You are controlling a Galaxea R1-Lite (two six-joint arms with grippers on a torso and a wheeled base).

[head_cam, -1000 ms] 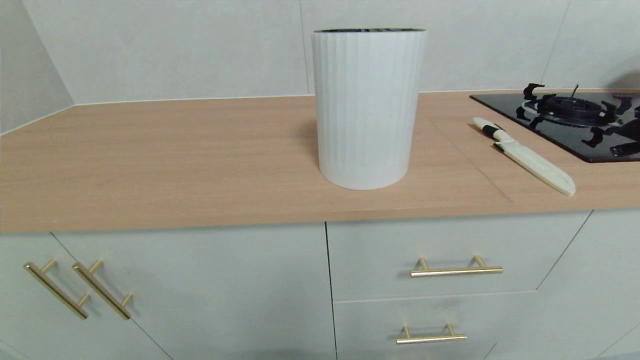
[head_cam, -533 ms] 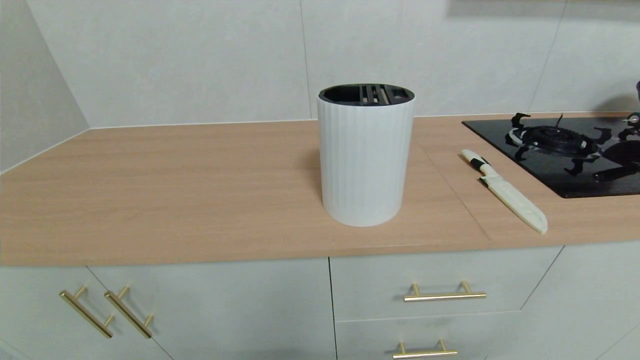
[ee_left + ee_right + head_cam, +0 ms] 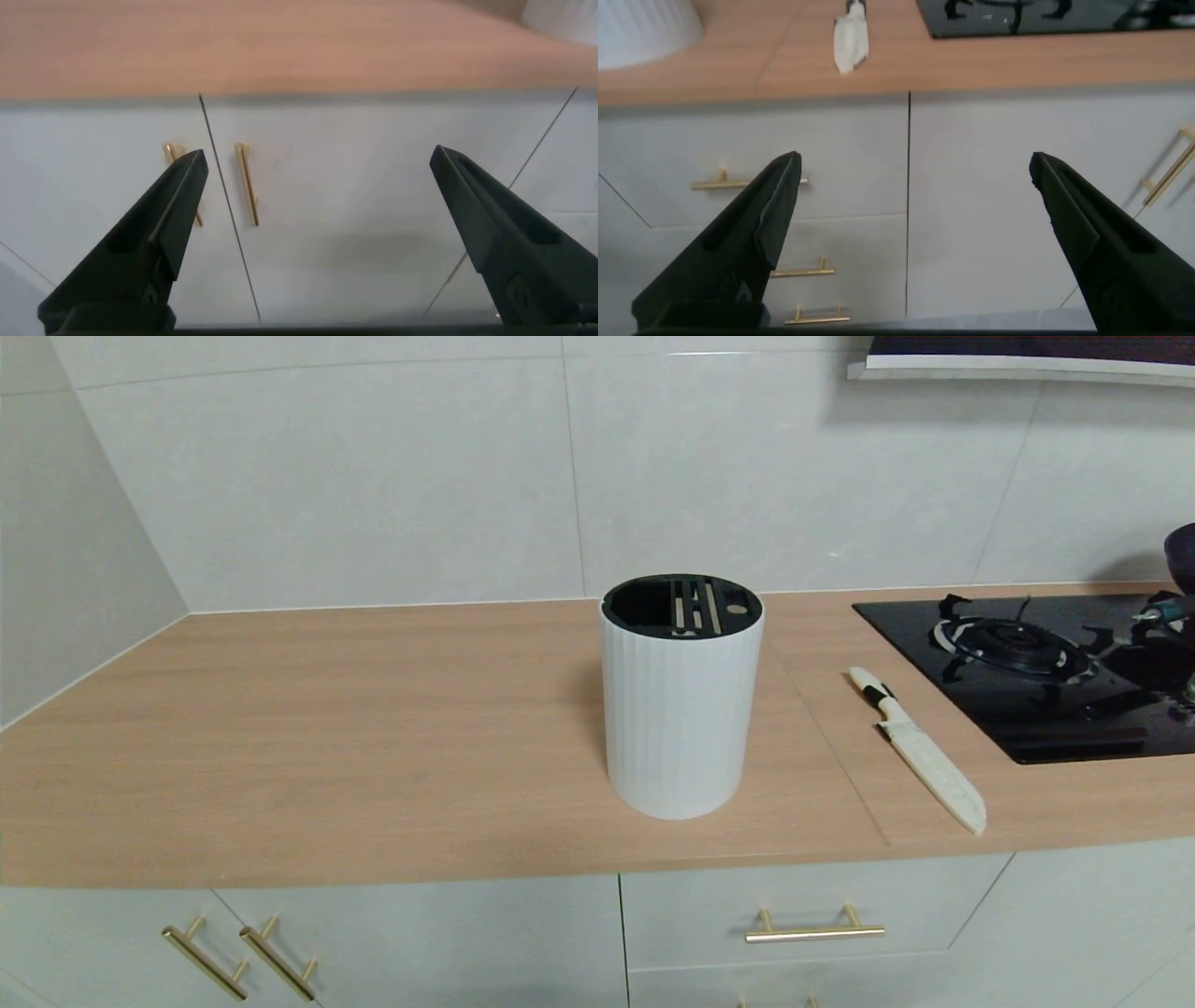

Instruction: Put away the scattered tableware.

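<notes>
As the head view is being raised, the holder's (image 3: 681, 709) slots are being exposed for the knife (image 3: 915, 761) at its 3 o'clock, while the left gripper (image 3: 316, 154) and right gripper (image 3: 913, 159) are being held agape, empty.

Left gripper (image 3: 318, 154) and right gripper (image 3: 914, 159) both gape.

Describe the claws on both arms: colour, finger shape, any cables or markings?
The left claw and right claw look alike: two matte dark grey fingers each, flat wedge shapes tapering to pointed tips. No cables or markings visible on them.
</notes>
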